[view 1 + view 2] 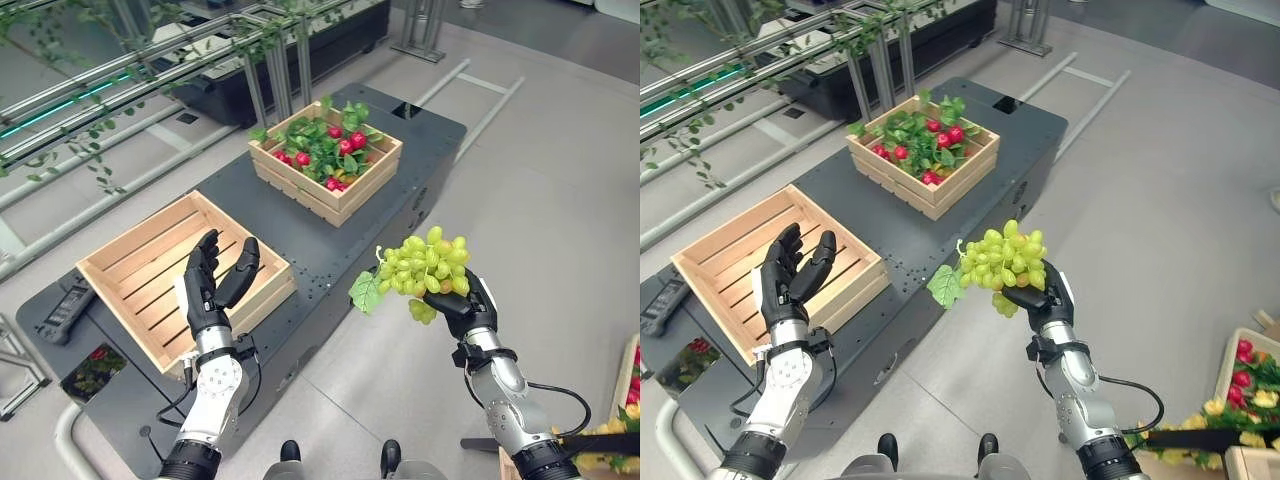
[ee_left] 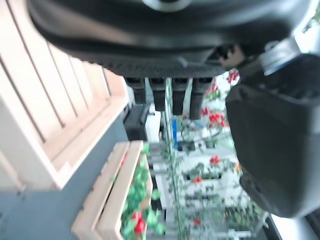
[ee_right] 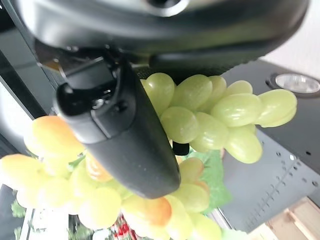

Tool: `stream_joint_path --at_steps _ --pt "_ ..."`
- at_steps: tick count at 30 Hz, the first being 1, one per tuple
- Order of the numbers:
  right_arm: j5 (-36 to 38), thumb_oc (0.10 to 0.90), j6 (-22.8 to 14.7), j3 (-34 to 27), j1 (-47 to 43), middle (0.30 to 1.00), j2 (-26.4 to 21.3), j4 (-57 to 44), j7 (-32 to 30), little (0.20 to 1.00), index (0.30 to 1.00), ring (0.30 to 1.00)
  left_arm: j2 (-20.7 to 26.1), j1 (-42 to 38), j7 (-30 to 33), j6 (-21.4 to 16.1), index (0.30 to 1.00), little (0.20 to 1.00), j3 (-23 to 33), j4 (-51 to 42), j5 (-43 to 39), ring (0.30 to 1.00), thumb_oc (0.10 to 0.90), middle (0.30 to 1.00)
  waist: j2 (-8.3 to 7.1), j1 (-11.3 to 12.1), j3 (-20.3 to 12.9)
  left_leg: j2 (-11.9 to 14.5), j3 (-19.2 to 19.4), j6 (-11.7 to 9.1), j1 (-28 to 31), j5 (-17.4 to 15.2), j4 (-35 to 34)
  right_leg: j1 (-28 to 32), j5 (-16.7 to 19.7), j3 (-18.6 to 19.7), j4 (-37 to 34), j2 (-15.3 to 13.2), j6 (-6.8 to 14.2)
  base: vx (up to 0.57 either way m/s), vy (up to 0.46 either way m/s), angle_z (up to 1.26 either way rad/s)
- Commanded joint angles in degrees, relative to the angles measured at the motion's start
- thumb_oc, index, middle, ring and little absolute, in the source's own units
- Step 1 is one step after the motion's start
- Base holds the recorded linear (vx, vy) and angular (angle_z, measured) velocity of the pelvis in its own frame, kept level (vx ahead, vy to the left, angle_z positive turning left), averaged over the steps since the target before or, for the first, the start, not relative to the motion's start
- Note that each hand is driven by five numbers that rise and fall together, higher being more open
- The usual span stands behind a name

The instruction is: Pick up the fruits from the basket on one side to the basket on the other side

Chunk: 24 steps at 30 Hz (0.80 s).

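Grey floor and a dark platform [image 1: 330, 235] are seen in the left eye view, with an empty crate [image 1: 150, 275] near left and a leafy crate [image 1: 325, 160] of red fruit farther right. Grapes [image 1: 425, 268] are clasped in the right hand [image 1: 470, 310], raised off the platform's right edge, likely for carrying across. In the right eye view the left hand [image 1: 790, 275] is held relaxed and unclenched over the empty crate. Left wrist view: straight fingers, nothing held. Right wrist view: thumb is wrapped across the grapes.
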Motion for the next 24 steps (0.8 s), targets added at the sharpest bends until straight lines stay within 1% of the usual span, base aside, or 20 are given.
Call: stream_joint_path --at_steps 1,3,4,5,6,7,8,9,10,11,13,14,15,16,17,18,19,20,22,24 --pt "-0.1 0.400 -8.6 -0.7 -2.1 0.300 3.4 -7.0 3.3 0.300 0.300 0.300 3.0 -3.2 0.1 -6.3 0.900 0.900 1.5 -2.5 2.7 0.900 0.800 0.900 -0.88 -0.4 -6.1 -4.5 -2.1 1.3 -5.7 -1.3 0.1 4.6 -3.2 -2.6 -0.5 0.1 -2.0 -0.08 -0.064 -0.04" --pt "-0.1 0.400 -8.4 -0.6 -2.0 0.300 3.3 -7.2 2.8 0.300 0.300 0.300 2.9 -3.0 -0.3 -6.4 0.900 0.900 1.3 -2.6 2.5 0.900 0.800 0.900 -0.65 -0.3 -6.2 -4.5 -2.4 0.9 -6.7 -0.5 0.0 5.1 -3.4 -2.6 -0.7 0.6 -2.2 -0.15 -0.045 0.00" --pt "0.2 0.400 -8.3 -0.4 -2.5 0.300 2.5 -7.3 2.0 0.300 0.300 0.300 3.1 -3.7 -0.1 -6.8 0.900 0.900 0.7 -2.5 1.7 0.900 0.800 0.900 -0.55 0.1 -6.3 -5.0 -4.2 0.5 -7.7 0.1 0.0 5.0 -3.3 -2.0 -1.2 0.9 -2.4 -0.21 -0.004 0.01" --pt "0.5 0.400 -8.0 -0.4 -3.1 0.300 2.1 -7.1 2.0 0.300 0.300 0.300 3.0 -4.0 -0.1 -6.9 0.900 0.900 0.7 -2.3 1.5 0.900 0.800 0.900 -0.69 0.2 -6.2 -5.3 -4.8 0.6 -7.4 -0.3 0.9 4.7 -3.1 -1.8 -1.2 0.8 -2.5 -0.29 0.053 -0.05" --pt "1.1 0.400 -7.3 -0.5 -4.4 0.300 1.3 -6.5 2.3 0.300 0.300 0.300 2.9 -4.5 0.1 -7.1 0.900 0.900 0.7 -2.3 1.2 0.900 0.800 0.900 -1.43 0.1 -5.9 -6.1 -5.3 0.8 -7.8 -2.7 5.8 3.8 -2.5 -1.1 -1.0 0.1 -2.9 -0.21 0.067 -0.09" --pt "1.2 0.400 -7.2 -0.5 -4.7 0.300 1.2 -6.3 2.2 0.300 0.300 0.300 2.9 -4.6 0.0 -7.2 0.900 0.900 0.7 -2.4 1.1 0.900 0.800 0.900 -1.62 0.0 -5.7 -6.3 -5.3 0.8 -8.2 -3.6 7.4 3.7 -2.4 -0.9 -0.9 -0.1 -3.0 -0.23 0.084 -0.12" --pt "1.4 0.400 -6.7 -0.5 -5.4 0.300 0.9 -5.9 2.4 0.300 0.300 0.300 2.9 -4.6 0.2 -7.3 0.900 0.900 0.6 -2.7 1.2 0.900 0.800 0.900 -2.46 -0.2 -5.5 -6.8 -5.5 0.9 -8.6 -4.9 11.9 3.1 -1.5 -0.5 -0.8 -1.0 -3.2 -0.23 0.123 -0.14" --pt "2.3 0.400 -5.9 -0.6 -6.4 0.300 0.5 -5.2 3.3 0.300 0.300 0.300 2.8 -4.3 0.8 -7.6 0.900 0.900 0.6 -3.5 1.8 0.900 0.800 0.900 -3.57 -0.1 -4.7 -7.9 -8.0 1.5 -9.6 -8.5 21.5 2.2 0.0 0.8 -0.4 -2.2 -3.2 -0.29 0.220 -0.34" --pt "2.8 0.400 -5.1 -0.2 -7.1 0.300 0.6 -4.5 4.6 0.300 0.300 0.300 2.8 -3.4 1.6 -7.9 0.900 0.900 1.1 -4.2 2.9 0.900 0.800 0.900 -3.98 -0.2 -4.6 -9.6 -11.9 2.6 -9.1 -10.4 25.1 0.1 0.9 3.0 1.1 -2.9 -3.0 -0.24 0.254 -0.49" --pt "2.8 0.400 -4.8 0.1 -7.1 0.300 0.9 -4.2 5.2 0.300 0.300 0.300 2.9 -2.8 1.9 -8.1 0.900 0.900 1.4 -4.3 2.8 0.900 0.800 0.900 -3.62 -0.3 -4.6 -9.7 -13.6 2.8 -8.2 -10.8 24.7 -0.7 0.9 4.2 1.9 -2.8 -2.9 -0.15 0.297 -1.01" --pt "2.2 0.400 -4.1 1.3 -7.7 0.300 1.9 -3.7 5.8 0.300 0.300 0.300 3.4 -1.9 2.0 -8.2 0.900 0.900 2.0 -4.7 1.9 0.900 0.800 0.900 -2.13 -0.3 -4.9 -9.3 -19.1 3.3 -4.4 -12.1 17.6 -2.8 0.7 7.8 3.5 -2.0 -2.2 -0.11 0.264 -1.20" --pt "2.0 0.400 -4.1 1.7 -7.9 0.300 2.0 -3.5 5.6 0.300 0.300 0.300 3.5 -1.9 2.0 -8.3 0.900 0.900 2.0 -4.6 1.8 0.900 0.800 0.900 -1.84 -0.2 -4.8 -9.5 -20.0 3.4 -3.4 -12.4 15.6 -3.1 0.6 8.6 3.7 -1.9 -2.0 -0.19 0.296 -1.01" --pt "1.2 0.400 -4.2 2.7 -8.4 0.300 2.9 -3.2 4.5 0.300 0.300 0.300 3.8 -2.7 1.5 -8.2 0.900 0.900 1.5 -3.9 1.1 0.900 0.800 0.900 -0.79 -0.4 -5.0 -10.0 -21.0 3.9 -2.0 -12.3 10.6 -4.6 0.8 8.9 4.0 -1.8 -1.2 -0.23 0.289 -1.04" --pt "1.3 0.400 -4.3 3.1 -8.6 0.300 3.3 -3.4 3.5 0.300 0.300 0.300 3.9 -3.8 1.1 -7.8 0.900 0.900 0.9 -3.7 0.5 0.900 0.800 0.900 -0.36 -0.7 -4.7 -9.9 -20.2 4.3 -1.7 -11.4 8.2 -5.9 1.2 8.5 4.5 -2.1 -0.4 -0.31 0.327 -0.92" --pt "2.3 0.400 -4.8 3.4 -8.9 0.300 3.4 -3.4 2.6 0.300 0.300 0.300 4.1 -5.1 0.7 -7.7 0.900 0.900 0.0 -3.3 0.5 0.900 0.800 0.900 -0.29 -1.2 -4.2 -10.0 -20.0 4.6 -1.6 -10.8 7.0 -7.8 2.3 8.4 4.9 -2.8 0.5 -0.26 0.211 -0.99" --pt "2.8 0.400 -5.0 3.4 -9.1 0.300 3.4 -3.0 2.6 0.300 0.300 0.300 4.2 -5.9 0.5 -7.9 0.900 0.900 -0.4 -2.9 0.8 0.900 0.800 0.900 -0.31 -1.4 -3.9 -10.5 -20.6 4.8 -1.4 -10.7 6.4 -8.9 3.2 8.6 4.9 -3.2 1.0 -0.30 0.245 -0.64" --pt "3.3 0.400 -5.1 3.4 -9.4 0.300 4.0 -2.3 2.1 0.300 0.300 0.300 4.3 -7.2 0.7 -7.8 0.900 0.900 -1.3 -2.5 1.4 0.900 0.800 0.900 -0.43 -1.9 -3.2 -11.5 -21.3 5.1 -1.1 -10.3 5.0 -10.2 5.4 8.6 4.2 -4.0 2.0 -0.26 0.254 -0.37" --pt "2.9 0.400 -4.9 3.6 -9.5 0.300 4.6 -1.8 2.2 0.300 0.300 0.300 4.0 -7.5 1.3 -8.0 0.900 0.900 -1.9 -2.1 2.4 0.900 0.800 0.900 -0.28 -2.3 -2.6 -12.0 -20.7 5.3 -0.4 -10.2 4.2 -11.0 7.0 8.2 3.3 -4.7 2.6 -0.25 0.266 -0.06" --pt "3.0 0.400 -4.6 3.8 -8.7 0.300 5.4 -1.5 2.6 0.300 0.300 0.300 4.0 -6.8 1.6 -7.7 0.900 0.900 -1.8 -2.2 3.1 0.900 0.800 0.900 0.10 -2.5 -2.2 -12.5 -20.0 5.6 1.0 -10.2 2.2 -11.5 8.9 7.2 1.6 -4.9 3.0 -0.16 0.193 -0.31" --pt "3.0 0.400 -4.8 3.9 -7.7 0.300 6.0 -1.3 3.2 0.300 0.300 0.300 4.5 -5.8 1.5 -7.8 0.900 0.900 -1.5 -2.1 3.0 0.900 0.800 0.900 0.56 -2.7 -1.8 -12.3 -18.4 5.6 2.1 -9.8 1.0 -12.4 9.3 5.2 1.7 -4.8 3.0 -0.16 0.138 -0.57"
